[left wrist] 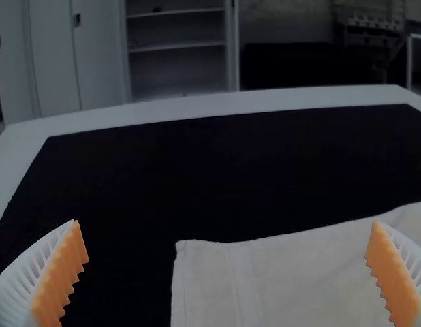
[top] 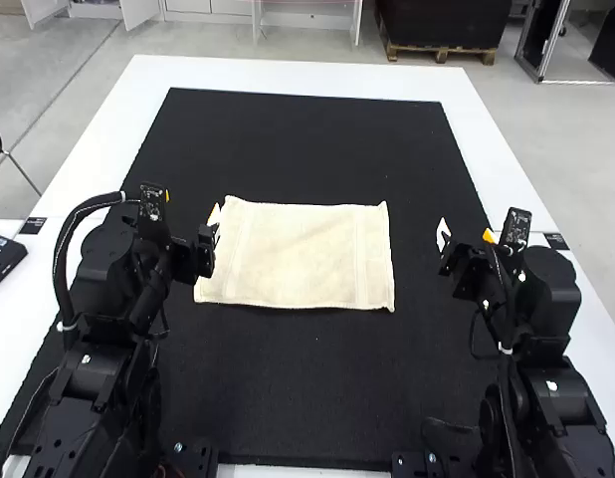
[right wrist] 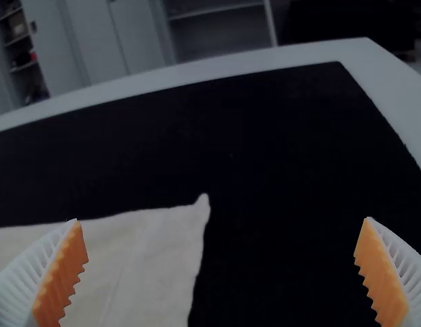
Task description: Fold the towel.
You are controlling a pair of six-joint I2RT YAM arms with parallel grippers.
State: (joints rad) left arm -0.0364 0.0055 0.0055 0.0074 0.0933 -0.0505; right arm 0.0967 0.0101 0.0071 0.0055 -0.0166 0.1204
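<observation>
Towel (top: 303,255) (a cream one) near left gripper (top: 216,223)

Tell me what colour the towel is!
The towel is cream, best seen in the high view.

The high view is brightly, evenly lit, while both wrist views are dim and shadowy.

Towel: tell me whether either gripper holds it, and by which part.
Nothing is held. The towel lies flat on the mat; the left gripper and right gripper are both open.
</observation>
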